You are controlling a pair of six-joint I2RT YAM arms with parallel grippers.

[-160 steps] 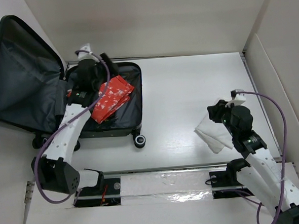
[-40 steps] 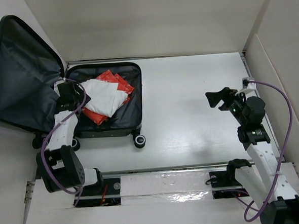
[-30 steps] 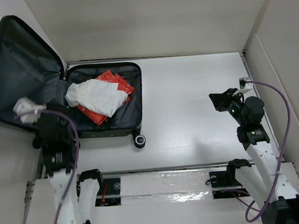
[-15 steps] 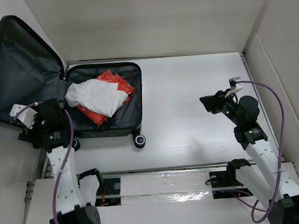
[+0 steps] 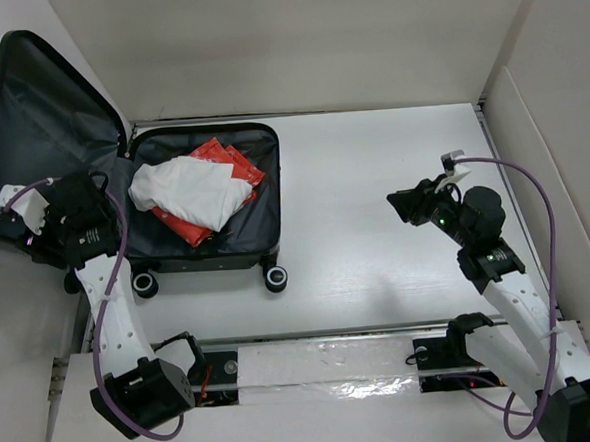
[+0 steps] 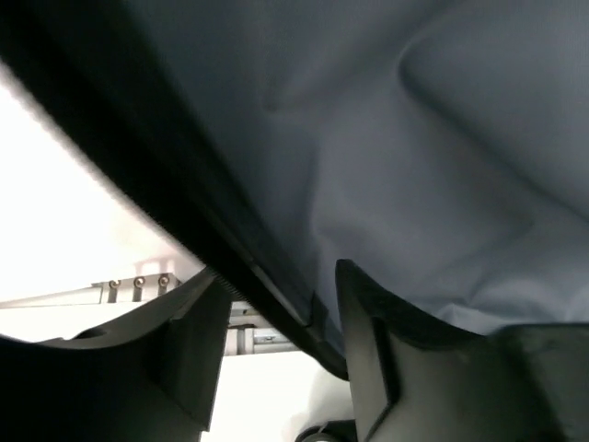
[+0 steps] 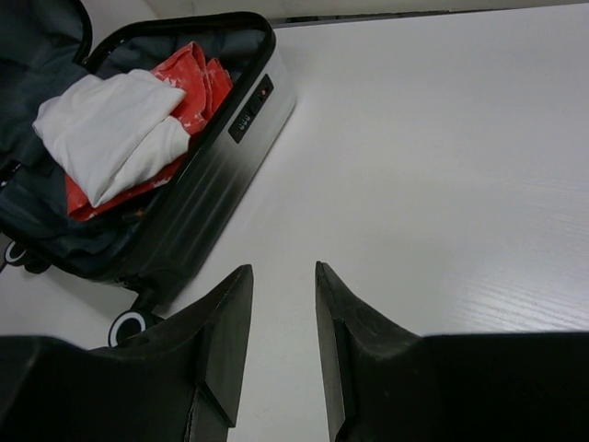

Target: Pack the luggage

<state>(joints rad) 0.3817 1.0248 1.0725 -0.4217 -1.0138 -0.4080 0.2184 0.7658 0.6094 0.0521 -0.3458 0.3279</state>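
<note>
**Open suitcase held two garments; left fingers astride the lid edge**

The luggage (image 5: 217, 258), a small hard-shell wheeled suitcase with dark grey fabric lining, lay open at the far left of the white table (image 5: 372, 166). Its lid stood raised and leaned back toward the left wall. Its base lay flat with two black wheels (image 5: 275, 277) at its near side.

In the base compartment a red fabric piece with a pale pattern (image 5: 226, 157) lay on the lining. A folded white cloth (image 5: 193, 187) rested on top of it, covering most of it. Red showed at the far right corner and along the near edge. The lined lid held nothing that could be seen.

The left gripper (image 6: 281, 276) was at the near edge of the raised lid. Its fingers were partly apart, with the lid's black rim running between them. Whether they pressed on the rim could not be told.

The right gripper (image 7: 282, 270) hung above bare table well to the right of the suitcase. Its jaws were partly apart with nothing between them, and it pointed toward the case.
</note>
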